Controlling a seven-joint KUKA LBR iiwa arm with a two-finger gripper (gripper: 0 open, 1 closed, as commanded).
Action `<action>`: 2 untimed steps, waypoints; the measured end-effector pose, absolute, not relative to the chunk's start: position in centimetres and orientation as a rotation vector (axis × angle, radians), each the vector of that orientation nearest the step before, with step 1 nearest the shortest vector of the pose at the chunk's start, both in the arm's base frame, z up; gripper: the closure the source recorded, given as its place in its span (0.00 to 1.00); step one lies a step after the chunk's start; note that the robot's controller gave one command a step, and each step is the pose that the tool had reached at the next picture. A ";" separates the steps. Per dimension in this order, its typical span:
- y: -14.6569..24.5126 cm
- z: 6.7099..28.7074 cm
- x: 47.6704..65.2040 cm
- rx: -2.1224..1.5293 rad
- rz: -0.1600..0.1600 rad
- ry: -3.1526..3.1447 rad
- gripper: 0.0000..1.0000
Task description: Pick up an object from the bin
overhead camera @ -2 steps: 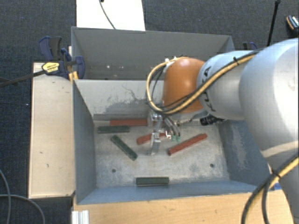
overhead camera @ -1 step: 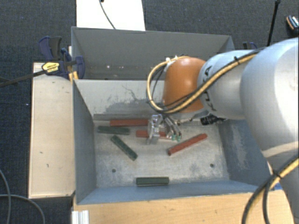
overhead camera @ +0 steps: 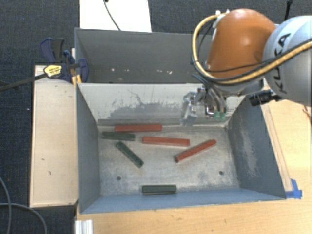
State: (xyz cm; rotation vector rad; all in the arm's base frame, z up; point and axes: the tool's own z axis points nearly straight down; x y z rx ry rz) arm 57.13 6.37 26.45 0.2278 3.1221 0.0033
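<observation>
My gripper (overhead camera: pixel 198 104) hangs high over the bin's back right corner, close to the back wall, with nothing seen in it. Below and in front of it on the bin floor lies a red bar (overhead camera: pixel 195 150), tilted with its right end farther back. To its left a second red bar (overhead camera: pixel 165 141) lies nearly level. A third red bar (overhead camera: pixel 138 127) rests along the foot of the back wall, farther left.
Three dark green bars lie apart on the floor: one (overhead camera: pixel 118 136) at the back left, one (overhead camera: pixel 129 154) slanted just in front of it, one (overhead camera: pixel 159 189) against the front wall. The arm with its orange cover and cables reaches in from the right.
</observation>
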 end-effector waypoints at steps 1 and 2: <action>6.4 25.9 57.0 0.228 0.001 3.130 0.00; 9.1 7.8 55.6 -0.382 0.001 3.123 0.00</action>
